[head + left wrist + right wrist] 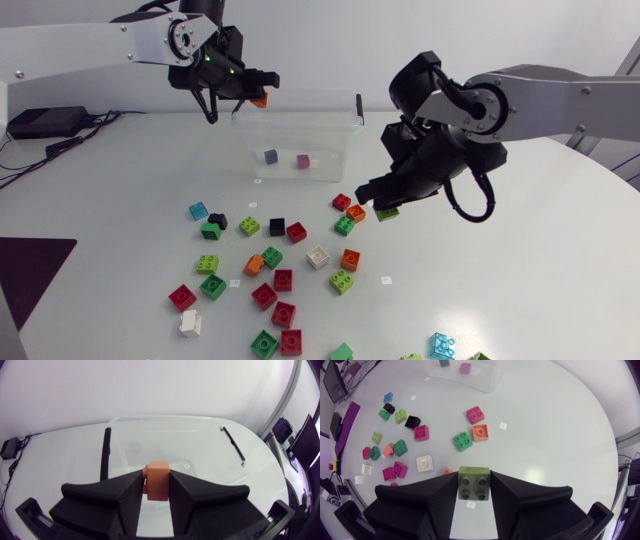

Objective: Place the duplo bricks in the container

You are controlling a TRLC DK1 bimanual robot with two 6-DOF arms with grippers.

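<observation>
Orange brick is clamped between left gripper fingers, held over the container. Green brick is pinched in right gripper. Loose bricks are seen scattered ahead of it.

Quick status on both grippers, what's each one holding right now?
Left gripper: shut on an orange brick, over the container.
Right gripper: shut on a green brick.
</observation>
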